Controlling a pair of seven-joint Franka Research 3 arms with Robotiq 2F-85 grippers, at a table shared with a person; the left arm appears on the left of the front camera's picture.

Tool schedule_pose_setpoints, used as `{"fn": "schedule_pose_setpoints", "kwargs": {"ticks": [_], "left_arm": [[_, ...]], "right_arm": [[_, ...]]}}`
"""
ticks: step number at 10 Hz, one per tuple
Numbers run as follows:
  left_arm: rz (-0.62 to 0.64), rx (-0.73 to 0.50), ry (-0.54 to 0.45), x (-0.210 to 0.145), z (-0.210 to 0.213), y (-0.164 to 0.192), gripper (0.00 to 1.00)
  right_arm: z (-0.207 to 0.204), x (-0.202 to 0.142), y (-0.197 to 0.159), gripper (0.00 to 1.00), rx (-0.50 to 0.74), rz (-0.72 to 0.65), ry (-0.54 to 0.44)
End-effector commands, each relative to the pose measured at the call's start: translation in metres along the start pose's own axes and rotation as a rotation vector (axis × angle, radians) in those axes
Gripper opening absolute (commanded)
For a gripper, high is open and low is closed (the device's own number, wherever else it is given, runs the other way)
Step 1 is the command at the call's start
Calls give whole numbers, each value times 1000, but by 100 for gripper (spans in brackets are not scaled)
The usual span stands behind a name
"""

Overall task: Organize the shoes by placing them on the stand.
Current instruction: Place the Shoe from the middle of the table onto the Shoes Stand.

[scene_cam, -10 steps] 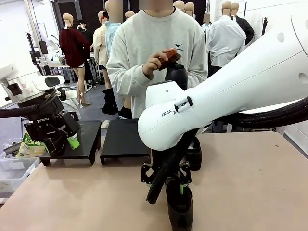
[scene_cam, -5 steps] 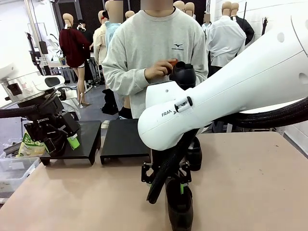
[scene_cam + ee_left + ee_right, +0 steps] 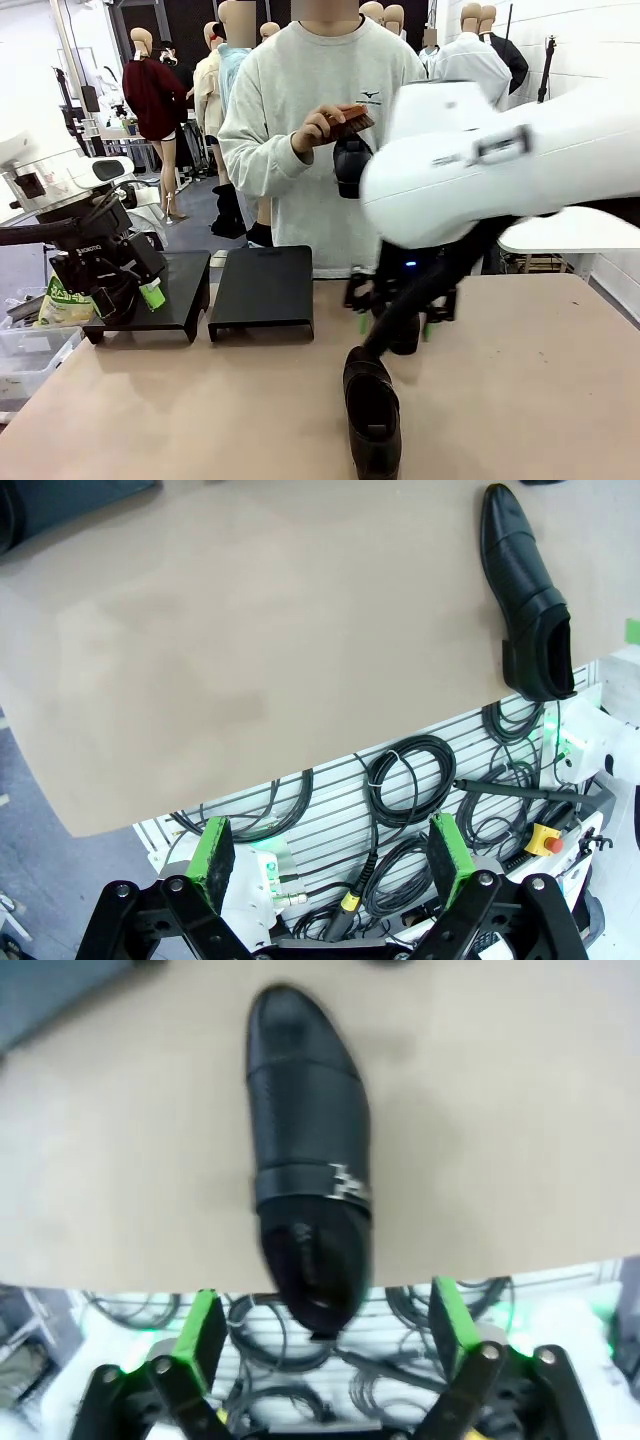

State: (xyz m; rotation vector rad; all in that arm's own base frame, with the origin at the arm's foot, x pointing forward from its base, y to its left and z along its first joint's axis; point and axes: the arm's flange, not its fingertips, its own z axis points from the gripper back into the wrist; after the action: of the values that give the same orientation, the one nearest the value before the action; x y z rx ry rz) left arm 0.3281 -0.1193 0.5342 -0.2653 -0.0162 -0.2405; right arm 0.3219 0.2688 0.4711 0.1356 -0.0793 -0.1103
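— Tan tabletop (image 3: 150, 400): one glossy black leather slip-on shoe (image 3: 372, 415) lies right of the low black stand (image 3: 262, 290).
— See the right gripper (image 3: 395, 320), right of that stand too: gaping, empty; left gripper (image 3: 332, 855) spread, holding nothing.

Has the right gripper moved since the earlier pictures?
Yes. In the front view the right gripper, jaws open, has gone up and to the right, away from the shoe on the table and farther from the black stand.

We see a glossy black shoe (image 3: 372, 420) at the tan table's (image 3: 150, 400) near edge, two black stands (image 3: 262, 290), and a grey sweatshirt (image 3: 300, 90).
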Motion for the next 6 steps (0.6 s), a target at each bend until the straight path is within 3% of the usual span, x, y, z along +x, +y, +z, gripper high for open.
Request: {"fn": "schedule_pose_setpoints", "kwargs": {"ticks": [1, 4, 6], "left_arm": [[0, 0, 0, 0, 0, 0, 100], [14, -98, 46, -19, -29, -88, 100], [155, -97, 94, -21, -55, -140, 100]], "right_arm": [[-6, 3, -70, 100, -5, 22, 35], [-22, 13, -145, 100, -63, -78, 62], [-33, 28, -181, 100, -68, -147, 80]]}}
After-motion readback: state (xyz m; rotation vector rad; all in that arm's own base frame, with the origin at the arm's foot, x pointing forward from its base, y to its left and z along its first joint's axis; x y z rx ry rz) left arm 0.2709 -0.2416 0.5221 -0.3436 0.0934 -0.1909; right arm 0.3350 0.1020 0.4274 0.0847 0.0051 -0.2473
